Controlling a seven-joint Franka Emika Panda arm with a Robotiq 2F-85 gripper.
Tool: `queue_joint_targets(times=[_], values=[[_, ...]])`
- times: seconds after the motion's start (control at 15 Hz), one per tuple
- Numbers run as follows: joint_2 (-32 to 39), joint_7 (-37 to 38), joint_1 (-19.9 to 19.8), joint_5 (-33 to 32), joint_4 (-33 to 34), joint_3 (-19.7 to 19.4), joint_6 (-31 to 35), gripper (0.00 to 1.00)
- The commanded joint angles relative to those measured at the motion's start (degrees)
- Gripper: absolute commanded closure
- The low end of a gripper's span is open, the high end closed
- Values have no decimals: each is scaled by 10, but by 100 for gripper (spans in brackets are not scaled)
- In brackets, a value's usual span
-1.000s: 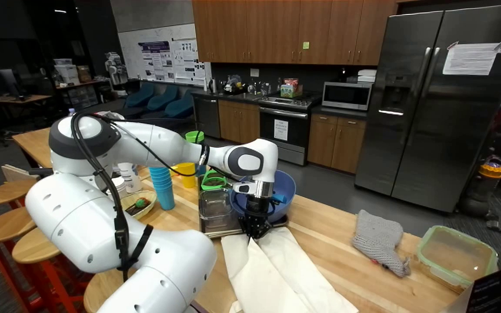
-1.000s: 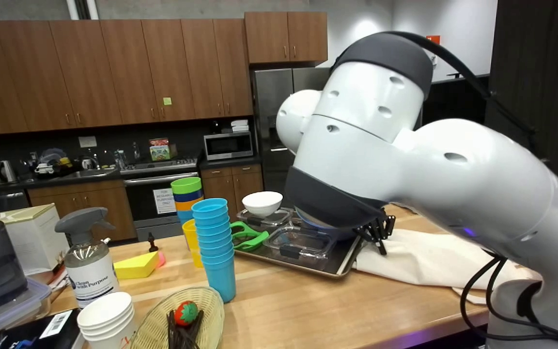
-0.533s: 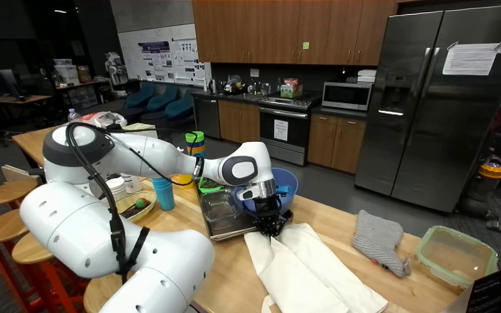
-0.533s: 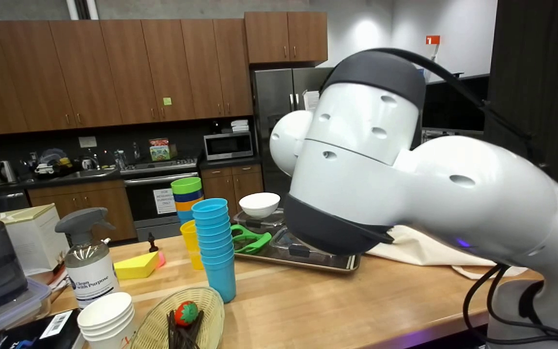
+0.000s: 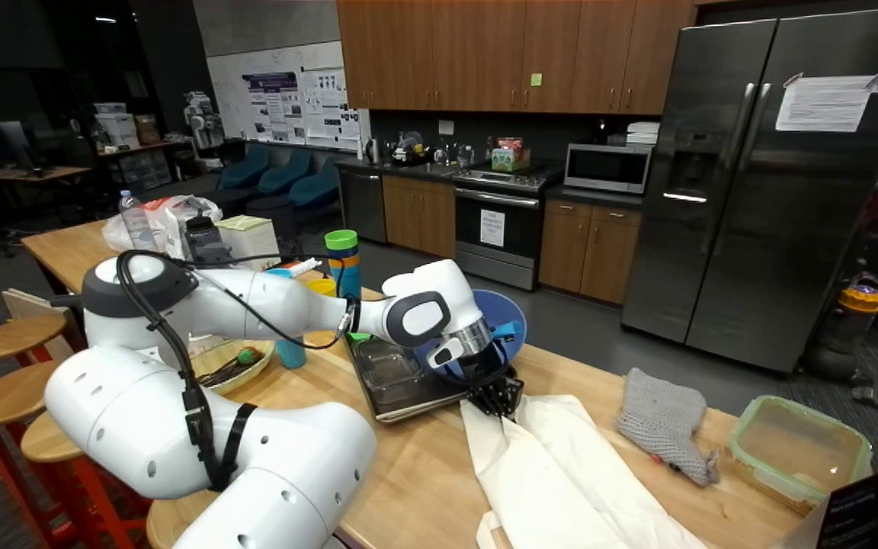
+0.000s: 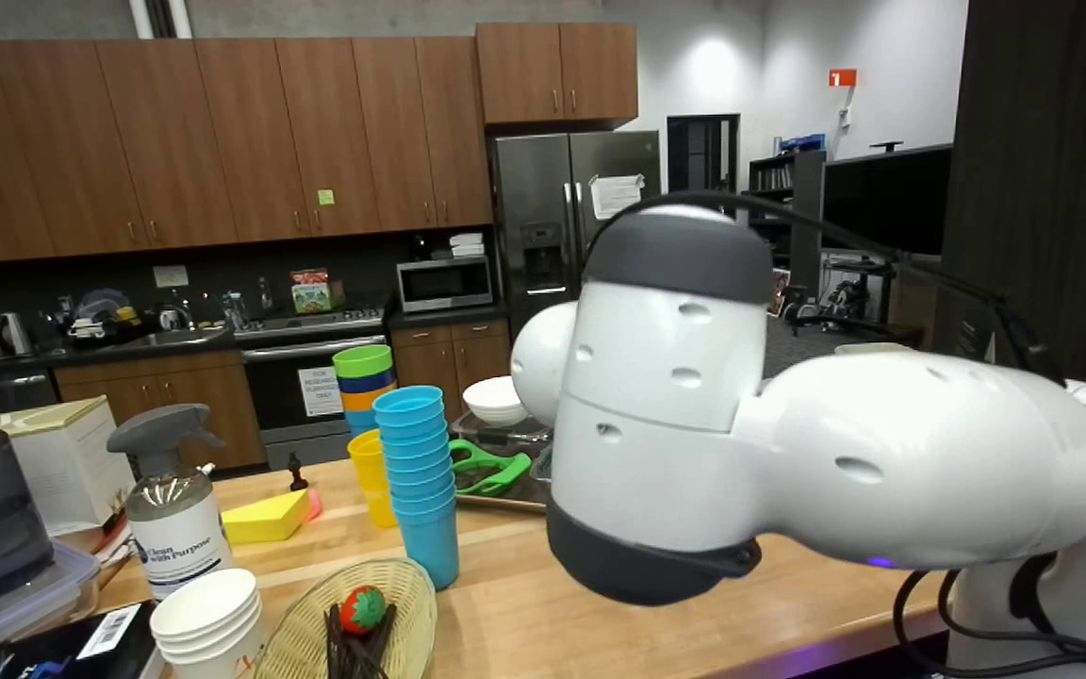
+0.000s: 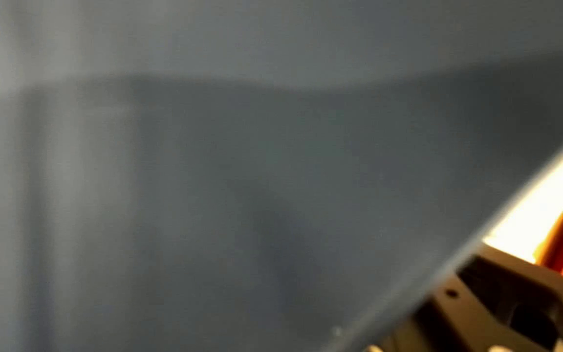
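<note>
My gripper (image 5: 496, 404) is shut on the far end of a cream cloth (image 5: 568, 480) with a strap loop, which trails over the wooden table. Directly behind it a blue bowl (image 5: 507, 309) leans tilted on a dark baking tray (image 5: 408, 412); whether gripper and bowl touch I cannot tell. A clear container (image 5: 386, 371) also lies on that tray. Most of the wrist view is a blurred grey surface (image 7: 213, 171) very close to the lens, with some of the gripper's linkage (image 7: 477, 313) at lower right. Fingertips are hidden there, and the arm covers the gripper in an exterior view.
Blue stacked cups (image 6: 416, 481), a wicker basket (image 6: 411, 604), a spray bottle (image 6: 175, 509) and green scissors-like handles (image 6: 496, 471) stand around the arm. A white bowl (image 6: 496, 401) is at the tray's back. A grey knitted mitt (image 5: 664, 419) and green-lidded container (image 5: 801, 446) lie farther along.
The gripper has travelled right in an exterior view, dragging the cloth along, and its wrist has tilted. The blue bowl has tipped up and the tray has shifted slightly. The arm's elbow has lowered.
</note>
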Motion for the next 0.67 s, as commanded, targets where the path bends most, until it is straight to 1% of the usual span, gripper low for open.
queue_joint_targets(times=[0.0, 0.07, 0.13, 0.2, 0.27, 0.33, 0.4, 0.53, 0.6], values=[[-127, 11, 0, 76, -8, 10, -36, 99], [-159, 7, -5, 97, -5, 14, -54, 99], [-185, 7, -1, 108, -7, 10, -75, 99], [-169, 7, -11, 95, -15, 11, -55, 99], [-128, 5, -27, 66, -26, 11, -8, 99], [-136, 4, -34, 63, -24, 15, -2, 99], [-135, 22, -24, 52, -26, 19, 2, 99], [-129, 25, -26, 41, -31, 22, 15, 99], [-126, 25, -22, 57, -31, 23, 28, 99]])
